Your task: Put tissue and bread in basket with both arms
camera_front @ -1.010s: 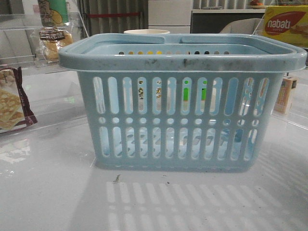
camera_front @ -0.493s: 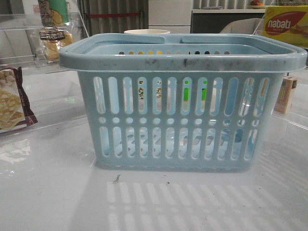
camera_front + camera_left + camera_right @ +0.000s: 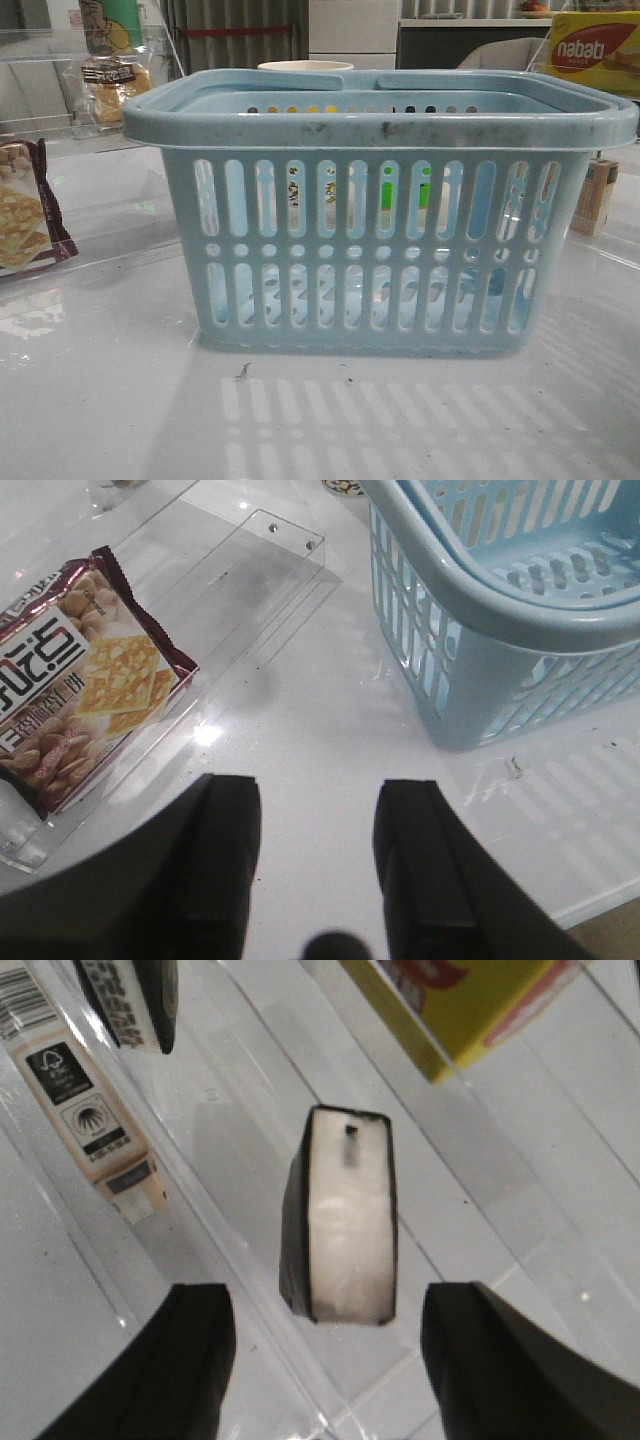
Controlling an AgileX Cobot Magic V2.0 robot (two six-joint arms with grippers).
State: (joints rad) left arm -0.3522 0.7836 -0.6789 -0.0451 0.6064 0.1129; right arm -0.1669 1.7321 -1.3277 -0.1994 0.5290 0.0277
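Note:
The light-blue basket (image 3: pixel 380 210) stands in the middle of the table and also shows in the left wrist view (image 3: pixel 500 600). The bread (image 3: pixel 110 85), in clear wrap with a dark label band, sits on a clear shelf at the back left. The tissue (image 3: pixel 345 1210), a black pack with a pale face, lies in a clear tray just beyond my right gripper (image 3: pixel 335 1325), in line with the gap between its open jaws. My left gripper (image 3: pixel 318 795) is open and empty over bare table, between the cracker packet and the basket. Neither gripper shows in the front view.
A maroon-edged cracker packet (image 3: pixel 80 690) lies in a clear tray at the left (image 3: pixel 25 215). A yellow box (image 3: pixel 470 1005) and a beige carton (image 3: pixel 95 1110) stand near the tissue; both show at the right in the front view, box (image 3: pixel 590 50), carton (image 3: pixel 597 195).

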